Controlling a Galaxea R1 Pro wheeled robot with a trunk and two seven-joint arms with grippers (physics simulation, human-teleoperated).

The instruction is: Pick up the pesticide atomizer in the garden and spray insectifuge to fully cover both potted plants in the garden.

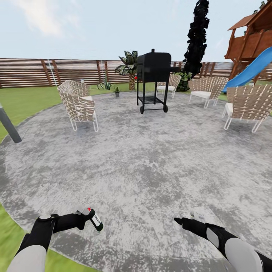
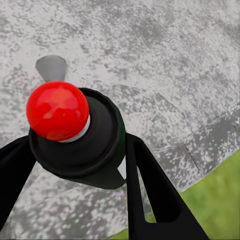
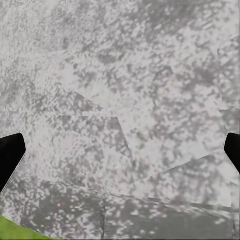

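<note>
Stood on the round mottled grey paved patch (image 1: 151, 158) of the garden, looking across it toward the brown slatted fence (image 1: 45, 71). Held the pesticide atomizer (image 1: 94, 219) in the left claw (image 1: 85, 218), low at the near left of the head view, tilted with its red-dotted top toward the arm and its black body slanting down over the paving. Seen from the left wrist: both black fingers (image 2: 150, 190) pressed against the sides of the black bottle (image 2: 85, 145), red ball cap (image 2: 57, 110) facing the camera, grey paving behind and a wedge of green lawn (image 2: 220, 200) past the patch's edge. Kept the right claw (image 1: 185, 220) empty, hovering low at the near right above the paving; spread wide, going by the right wrist view, with one dark fingertip (image 3: 10, 155) at each side edge and bare mottled stone (image 3: 125, 100) between.

Spotted one small potted plant (image 1: 116, 91) far off at the patch's back rim, just left of a black wheeled grill (image 1: 153, 81). Ringed by woven lounge chairs (image 1: 78, 104) around the paving. Farther back, a dark tall tree (image 1: 196, 37), a palm (image 1: 129, 64) by the fence, and a wooden play tower with a blue slide (image 1: 251, 70) at the right. Grey post (image 1: 9, 126) leaning at the left edge.
</note>
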